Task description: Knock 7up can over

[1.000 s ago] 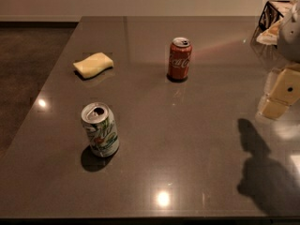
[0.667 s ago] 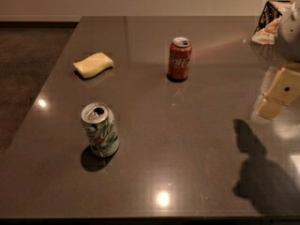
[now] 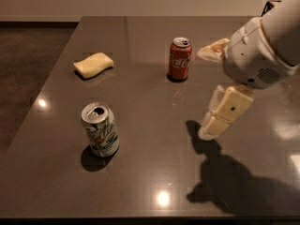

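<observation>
The 7up can (image 3: 100,129) stands upright on the dark table (image 3: 154,172), front left. It is white with green and red markings and has an open silver top. My gripper (image 3: 204,93) is at the right, above the table, well to the right of the can and apart from it. Its two cream fingers are spread apart, one fingertip (image 3: 202,54) high near the red can and the other low over the table. It holds nothing.
A red Coca-Cola can (image 3: 179,58) stands upright at the back centre, just left of my upper finger. A yellow sponge (image 3: 93,64) lies at the back left. The table's left edge borders dark floor (image 3: 28,69). My arm's shadow falls at the front right.
My arm and gripper have moved left from the right edge toward the middle of the table. The cans and the sponge have not moved.
</observation>
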Action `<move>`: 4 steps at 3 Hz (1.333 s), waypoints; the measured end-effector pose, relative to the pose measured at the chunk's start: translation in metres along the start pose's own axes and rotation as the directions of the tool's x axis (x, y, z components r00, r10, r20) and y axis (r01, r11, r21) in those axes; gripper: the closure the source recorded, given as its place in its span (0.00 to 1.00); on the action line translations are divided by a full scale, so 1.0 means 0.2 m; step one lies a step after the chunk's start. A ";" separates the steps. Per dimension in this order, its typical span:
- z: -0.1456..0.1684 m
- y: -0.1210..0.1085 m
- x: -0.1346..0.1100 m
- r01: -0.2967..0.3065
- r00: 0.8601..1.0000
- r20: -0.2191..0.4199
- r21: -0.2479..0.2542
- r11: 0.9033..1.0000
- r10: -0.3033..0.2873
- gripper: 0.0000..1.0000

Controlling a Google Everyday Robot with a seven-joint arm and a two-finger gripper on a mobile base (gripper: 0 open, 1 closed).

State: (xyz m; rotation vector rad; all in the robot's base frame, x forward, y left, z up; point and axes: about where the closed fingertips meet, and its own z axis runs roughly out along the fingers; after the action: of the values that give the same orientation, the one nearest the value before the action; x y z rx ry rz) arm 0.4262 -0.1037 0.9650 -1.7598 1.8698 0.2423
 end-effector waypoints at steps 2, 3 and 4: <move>0.40 0.17 -0.41 0.069 0.985 0.166 -0.115 0.991 -0.049 0.00; 0.55 0.22 -0.53 0.059 0.979 0.204 -0.156 0.986 -0.026 0.00; 0.65 0.26 -0.62 0.046 0.969 0.246 -0.183 0.982 0.000 0.00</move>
State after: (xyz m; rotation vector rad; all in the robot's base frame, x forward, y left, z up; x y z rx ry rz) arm 0.4091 0.0729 0.9066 -1.7805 1.6934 0.6169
